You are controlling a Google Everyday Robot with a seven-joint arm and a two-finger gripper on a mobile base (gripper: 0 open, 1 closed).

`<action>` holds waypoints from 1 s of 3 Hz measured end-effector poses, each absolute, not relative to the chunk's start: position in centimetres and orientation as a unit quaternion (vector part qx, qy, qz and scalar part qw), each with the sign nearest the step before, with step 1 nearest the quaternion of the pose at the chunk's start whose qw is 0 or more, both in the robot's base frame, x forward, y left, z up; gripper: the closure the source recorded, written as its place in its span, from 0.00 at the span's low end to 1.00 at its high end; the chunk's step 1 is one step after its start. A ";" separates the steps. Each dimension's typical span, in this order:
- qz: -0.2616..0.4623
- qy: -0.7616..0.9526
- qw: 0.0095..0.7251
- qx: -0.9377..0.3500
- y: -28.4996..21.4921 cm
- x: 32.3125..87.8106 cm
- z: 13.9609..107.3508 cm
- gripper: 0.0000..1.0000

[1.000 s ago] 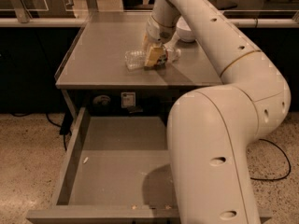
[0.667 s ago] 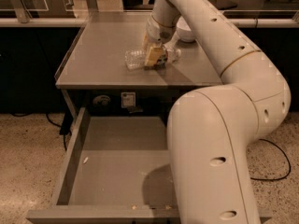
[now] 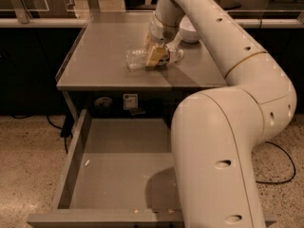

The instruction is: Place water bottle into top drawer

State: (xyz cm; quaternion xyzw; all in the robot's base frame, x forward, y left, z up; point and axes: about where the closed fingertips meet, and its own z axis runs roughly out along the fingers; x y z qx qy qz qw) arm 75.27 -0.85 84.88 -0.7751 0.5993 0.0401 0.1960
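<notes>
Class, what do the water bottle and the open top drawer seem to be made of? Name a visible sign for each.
The water bottle, lying on the cabinet top at the claw: likely clear plastic, see-through with glints. The top drawer: probably painted sheet metal, matte grey with thin flat walls.

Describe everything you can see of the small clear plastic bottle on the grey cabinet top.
The small clear plastic bottle lies on its side on the flat grey cabinet top, lengthwise left to right. Its see-through body juts out left of the gripper, which sits over its middle and hides part of its dark label; a shorter pale end shows on the right, near the white bowl. It is not in the open grey drawer below.
</notes>
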 end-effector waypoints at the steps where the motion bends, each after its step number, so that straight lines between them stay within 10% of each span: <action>1: 0.040 0.585 0.222 -0.779 -1.5 74.4 87.6 1.00; 3: 0.011 0.566 0.270 -0.779 -4.9 70.9 94.0 1.00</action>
